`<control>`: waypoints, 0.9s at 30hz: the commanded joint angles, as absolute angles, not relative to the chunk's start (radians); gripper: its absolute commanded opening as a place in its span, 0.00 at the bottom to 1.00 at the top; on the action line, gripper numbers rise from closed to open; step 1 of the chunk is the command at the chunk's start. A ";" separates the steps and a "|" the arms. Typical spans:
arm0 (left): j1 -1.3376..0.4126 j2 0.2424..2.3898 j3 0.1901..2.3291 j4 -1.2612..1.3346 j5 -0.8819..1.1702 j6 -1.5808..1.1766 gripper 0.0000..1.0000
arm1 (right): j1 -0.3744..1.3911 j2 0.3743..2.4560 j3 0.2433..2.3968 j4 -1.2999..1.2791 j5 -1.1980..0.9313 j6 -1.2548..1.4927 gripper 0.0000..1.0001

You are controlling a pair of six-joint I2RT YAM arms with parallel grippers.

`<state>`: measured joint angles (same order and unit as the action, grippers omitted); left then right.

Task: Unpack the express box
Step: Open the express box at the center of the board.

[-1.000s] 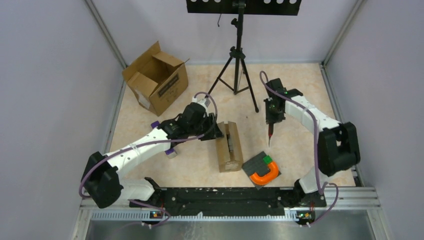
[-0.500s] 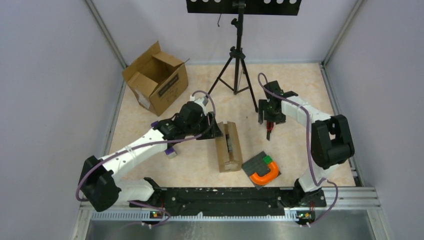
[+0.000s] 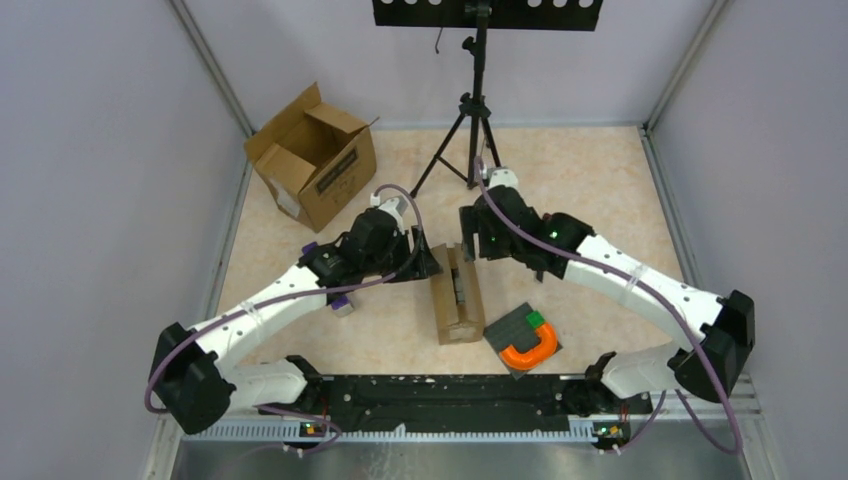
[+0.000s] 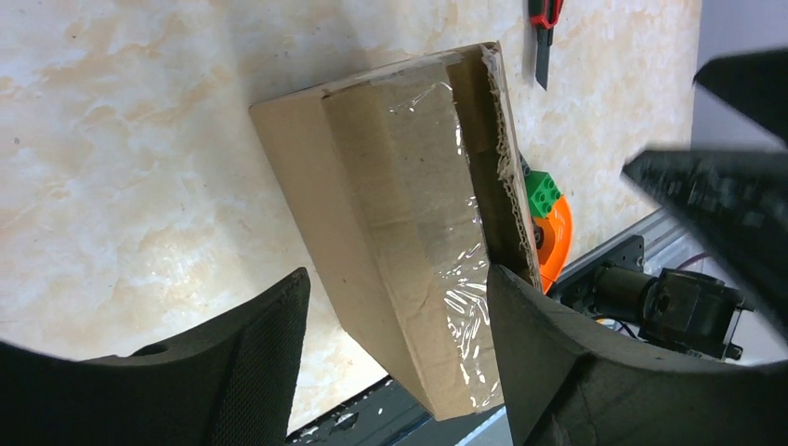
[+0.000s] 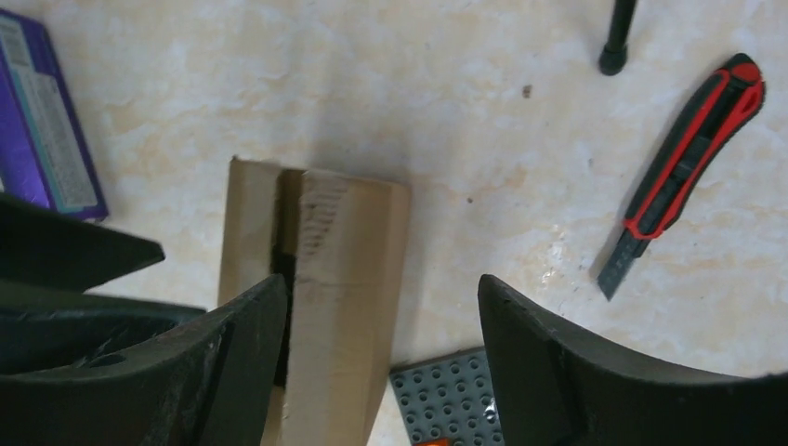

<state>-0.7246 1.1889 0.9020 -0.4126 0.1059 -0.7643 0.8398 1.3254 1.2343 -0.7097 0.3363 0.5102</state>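
The express box (image 3: 457,293) is a small brown carton lying flat at the table's middle, with clear tape over its top (image 4: 390,204). A dark slit runs between its top flaps (image 5: 344,279), and one flap edge stands slightly raised. My left gripper (image 3: 428,262) is open at the box's far left corner, and its fingers straddle the box in the left wrist view (image 4: 395,279). My right gripper (image 3: 468,238) hovers open over the box's far end (image 5: 381,283), holding nothing.
A red and black utility knife (image 5: 683,167) lies on the table right of the box. A grey baseplate with orange and green pieces (image 3: 522,335) sits at the box's near right. A purple packet (image 3: 343,303), a large open carton (image 3: 312,155) and a tripod (image 3: 475,120) stand around.
The right gripper let go of the knife, which now lies on the table, and swung left to the box's far end. Both grippers opened wider.
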 commanded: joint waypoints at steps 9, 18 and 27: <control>-0.703 1.103 0.851 -0.390 0.076 -0.798 0.74 | 1.042 1.445 1.304 -0.830 0.468 0.620 0.71; -0.703 1.113 0.854 -0.380 0.102 -0.790 0.75 | 1.074 1.490 1.292 -0.872 0.505 0.662 0.50; -0.703 1.173 0.880 -0.340 0.194 -0.762 0.80 | 1.086 1.457 1.299 -0.859 0.536 0.684 0.00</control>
<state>-0.7063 1.1450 0.8562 -0.3931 0.1452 -0.7845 1.0649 1.4826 1.2716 -0.8669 0.5167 0.6594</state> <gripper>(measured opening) 0.780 0.019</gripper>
